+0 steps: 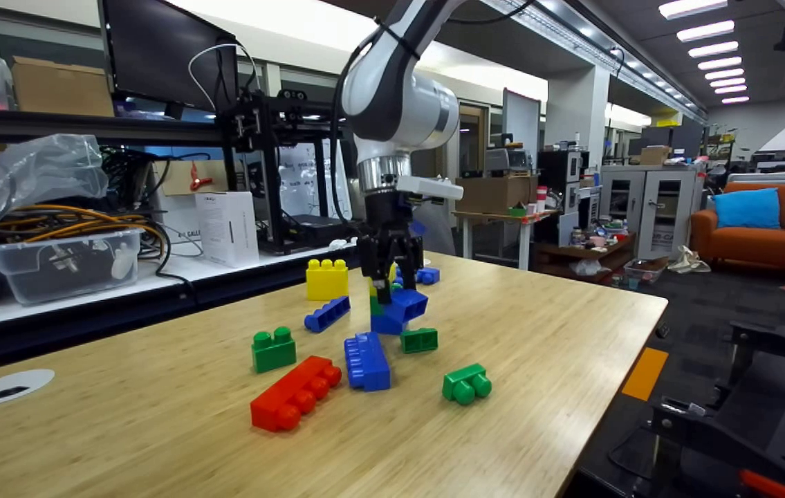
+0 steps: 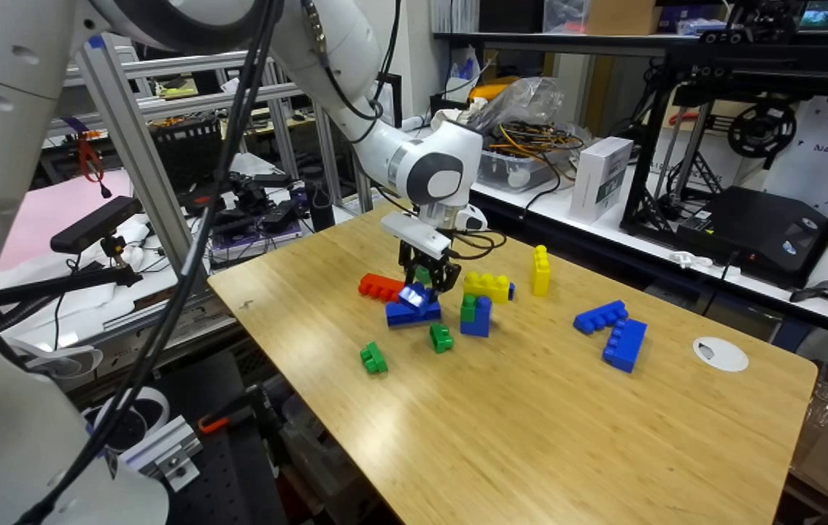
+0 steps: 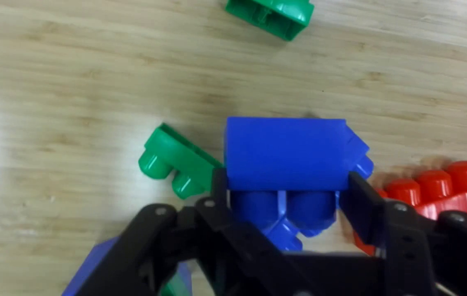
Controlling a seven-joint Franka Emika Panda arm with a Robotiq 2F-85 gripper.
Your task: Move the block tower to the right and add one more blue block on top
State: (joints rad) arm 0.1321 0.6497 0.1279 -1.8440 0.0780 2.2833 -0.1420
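Blue block (image 3: 286,154) is hanging in the gripper (image 3: 289,183), its clasping fingers (image 3: 361,197) standing just the block's width apart. One block tower (image 2: 477,327) is standing near the gripper; four loose blue bricks (image 2: 625,346), three loose green bricks (image 1: 467,382), two yellow bricks (image 2: 541,274) and one red brick (image 1: 287,399) are resting around it.

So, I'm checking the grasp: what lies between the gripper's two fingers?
The small blue block, with a finger of the gripper against each side, as the wrist view shows.
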